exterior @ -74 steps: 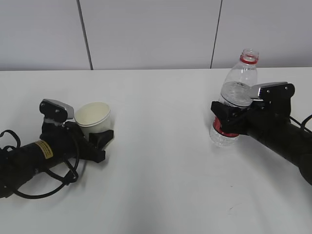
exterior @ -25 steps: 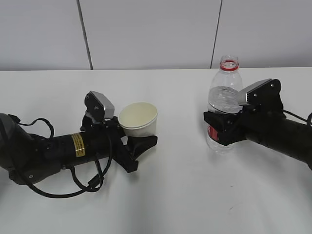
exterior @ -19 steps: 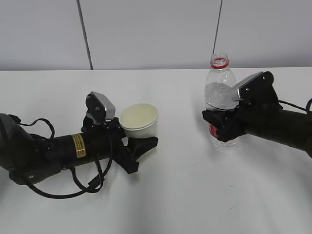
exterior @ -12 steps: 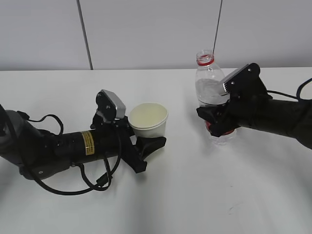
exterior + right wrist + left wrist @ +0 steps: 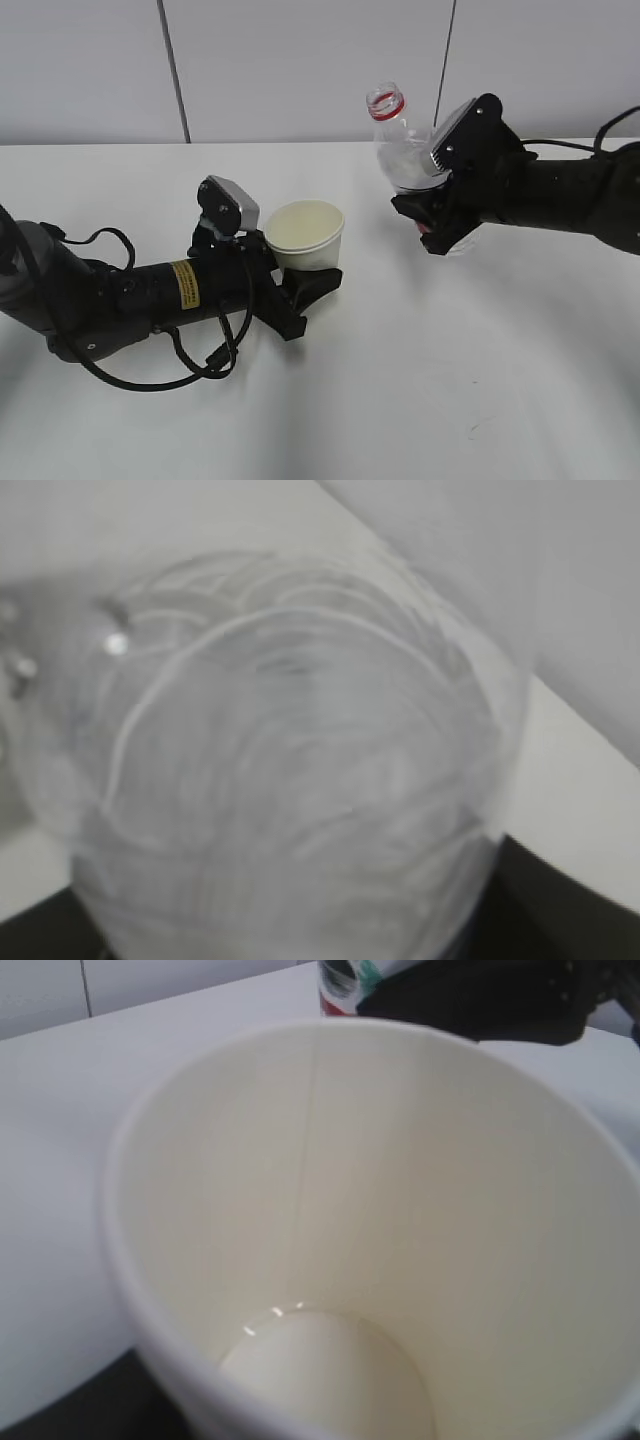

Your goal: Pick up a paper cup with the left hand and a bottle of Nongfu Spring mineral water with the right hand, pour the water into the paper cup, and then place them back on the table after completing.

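Left end effector [image 5: 300, 290] grips the paper cup [image 5: 305, 234] upright at frame centre, mouth up to catch, while right end effector [image 5: 432, 215] clamps the bottle [image 5: 398, 150] upper right, neck tilted cupward for pouring.

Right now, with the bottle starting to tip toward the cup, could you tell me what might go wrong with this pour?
1. The uncapped bottle in the right hand leans left, but its mouth is not yet over the paper cup; tipping further here could spill water on the table.
2. The cup is light and looks empty; a sudden gush might splash out or shift it in the left hand.
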Controlling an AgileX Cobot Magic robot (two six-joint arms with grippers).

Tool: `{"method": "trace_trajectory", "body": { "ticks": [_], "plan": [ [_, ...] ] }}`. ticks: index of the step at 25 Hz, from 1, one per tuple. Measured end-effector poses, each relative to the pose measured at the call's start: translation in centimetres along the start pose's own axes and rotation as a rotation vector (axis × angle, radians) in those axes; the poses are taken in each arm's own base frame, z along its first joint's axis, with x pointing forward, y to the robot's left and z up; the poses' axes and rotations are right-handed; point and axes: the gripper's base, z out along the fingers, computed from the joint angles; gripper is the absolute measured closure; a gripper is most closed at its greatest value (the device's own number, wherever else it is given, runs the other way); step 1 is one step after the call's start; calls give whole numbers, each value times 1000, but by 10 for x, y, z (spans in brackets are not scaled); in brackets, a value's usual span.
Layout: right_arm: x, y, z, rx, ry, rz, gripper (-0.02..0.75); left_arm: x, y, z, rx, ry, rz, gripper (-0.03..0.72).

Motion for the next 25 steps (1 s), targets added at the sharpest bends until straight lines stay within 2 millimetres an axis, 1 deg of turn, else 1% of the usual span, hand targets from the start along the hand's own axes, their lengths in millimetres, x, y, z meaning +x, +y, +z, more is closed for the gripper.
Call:
{"method": "trace_trajectory", "body": {
  "ticks": [6,12,20,25],
  "plan": [
    [-12,-14,5,1,41,-156,310,-4,2,2,-7,-14,0,290],
    [-19,-21,7,-12,58,-285,310,-8,4,5,-12,-30,-20,290],
    [-31,-34,8,16,68,-374,310,-8,4,5,-10,-30,-26,290],
    [-37,-37,9,15,56,-431,310,-8,-5,9,12,-27,-21,290]
  ]
}}
